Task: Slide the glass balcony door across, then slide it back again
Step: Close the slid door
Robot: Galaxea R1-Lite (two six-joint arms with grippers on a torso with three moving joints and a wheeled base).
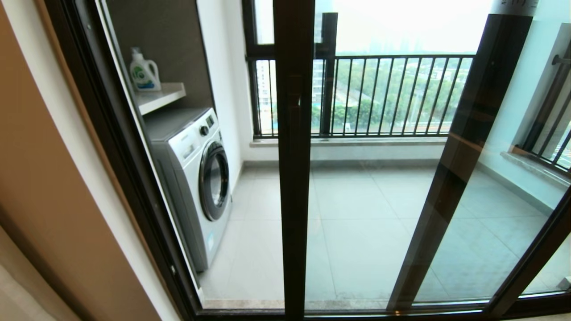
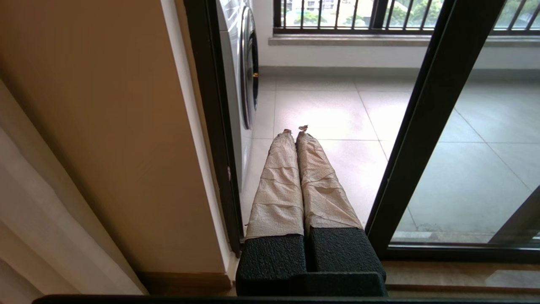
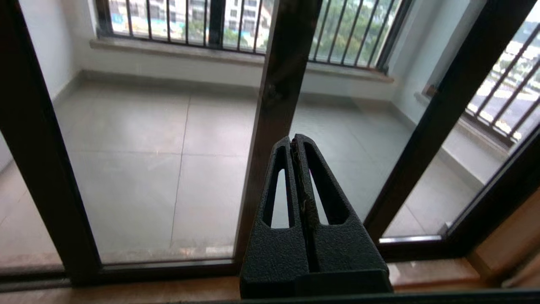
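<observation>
glass balcony door [image 1: 292, 160]: heavy, stiff, fragile | push dark upright, not glass | left gripper [image 2: 295, 131], right gripper [image 3: 294, 141]: 2 pairs of jaws closed, empty

Balcony floor [image 1: 357, 209]: large pale grey tiles, daylit. Washing machine [image 1: 196, 178], white, round dark door, stands at the left against a dark wall panel. Shelf [image 1: 158, 96] above it carries a white detergent bottle [image 1: 143, 71] with a green label. Far side: window with black railing bars [image 1: 392, 96] over a stone sill [image 1: 348, 141]; trees and buildings outside, hazy bright sky. Tan wall [image 1: 40, 178] indoors at left. Second barred window [image 1: 551, 125] on the right
</observation>
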